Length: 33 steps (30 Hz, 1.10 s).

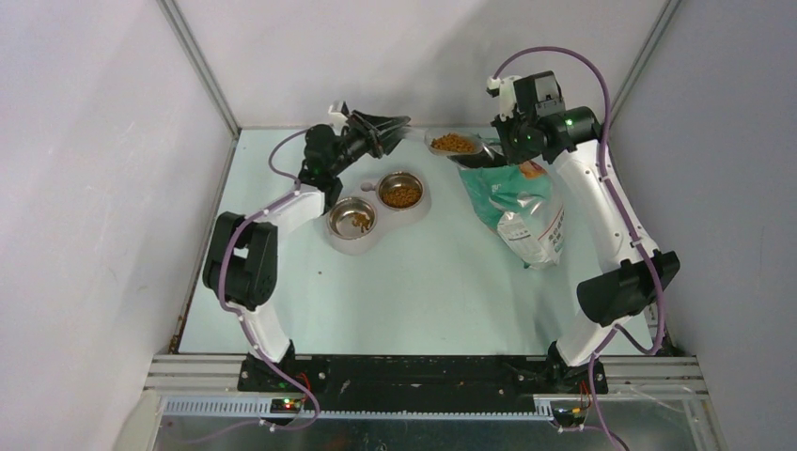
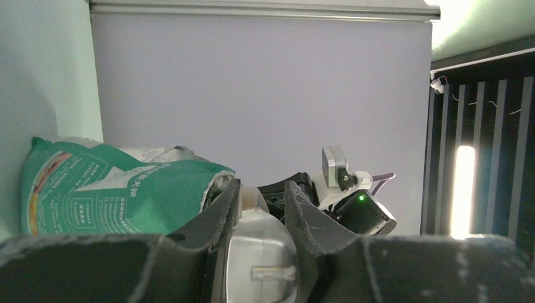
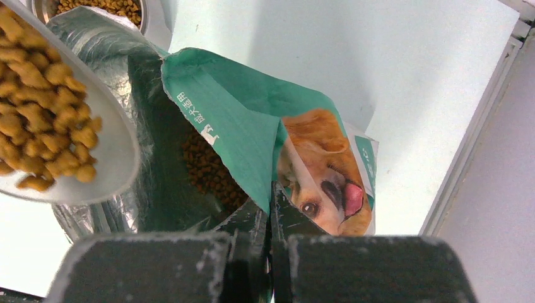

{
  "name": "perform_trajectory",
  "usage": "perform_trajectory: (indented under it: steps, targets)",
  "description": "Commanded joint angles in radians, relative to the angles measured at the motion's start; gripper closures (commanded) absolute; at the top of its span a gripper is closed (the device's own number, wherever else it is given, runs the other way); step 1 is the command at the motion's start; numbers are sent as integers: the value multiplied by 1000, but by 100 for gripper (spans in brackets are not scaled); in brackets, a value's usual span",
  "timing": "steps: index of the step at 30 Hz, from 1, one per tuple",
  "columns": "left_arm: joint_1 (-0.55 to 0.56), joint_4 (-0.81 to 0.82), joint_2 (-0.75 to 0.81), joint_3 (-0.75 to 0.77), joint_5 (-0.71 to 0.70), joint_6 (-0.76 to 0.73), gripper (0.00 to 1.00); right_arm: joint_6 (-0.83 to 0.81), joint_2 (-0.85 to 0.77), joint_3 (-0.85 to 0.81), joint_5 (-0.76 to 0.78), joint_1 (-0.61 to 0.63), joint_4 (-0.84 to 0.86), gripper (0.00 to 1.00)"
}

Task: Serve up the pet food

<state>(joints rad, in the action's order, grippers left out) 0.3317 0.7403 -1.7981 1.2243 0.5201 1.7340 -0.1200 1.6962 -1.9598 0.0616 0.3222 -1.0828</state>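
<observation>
Plastic scoop of pet food in left gripper; right gripper tight on bag.

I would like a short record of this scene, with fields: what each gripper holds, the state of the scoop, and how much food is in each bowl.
left gripper: shut on the handle of the clear plastic scoop
right gripper: shut on the rim of the teal-green and white printed bag
scoop: raised beside the bag's open mouth, loaded with brown-orange kibble pellets
bag: open, more pellets inside
nearer round steel bowl: a few pellets only
farther round steel bowl: bottom covered with pellets
</observation>
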Motion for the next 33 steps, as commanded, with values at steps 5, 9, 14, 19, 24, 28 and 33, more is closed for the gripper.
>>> perform_trajectory:
  steps: [5, 9, 14, 19, 24, 28, 33]
  targets:
    - [-58, 47, 125, -55, 27, -33, 100, -27, -48, -1, 55, -23, -26, 100]
    - [-99, 96, 163, -125, 29, -54, 100, -29, -48, -1, 55, -29, -26, 100]
    - [-163, 118, 213, -181, 48, -106, 100, -30, -49, -1, 52, -33, -27, 100]
    - [-225, 132, 251, -234, 74, -130, 100, -29, -49, 2, 48, -40, -27, 100]
    - [-284, 132, 270, -263, 100, -128, 100, -31, -44, 0, 47, -43, -26, 100]
    - [-324, 168, 270, -277, 130, -103, 100, -35, -32, -9, 47, -43, -27, 100]
    - [-384, 197, 274, -307, 168, -81, 100, -36, -7, -40, 43, -41, -40, 100]
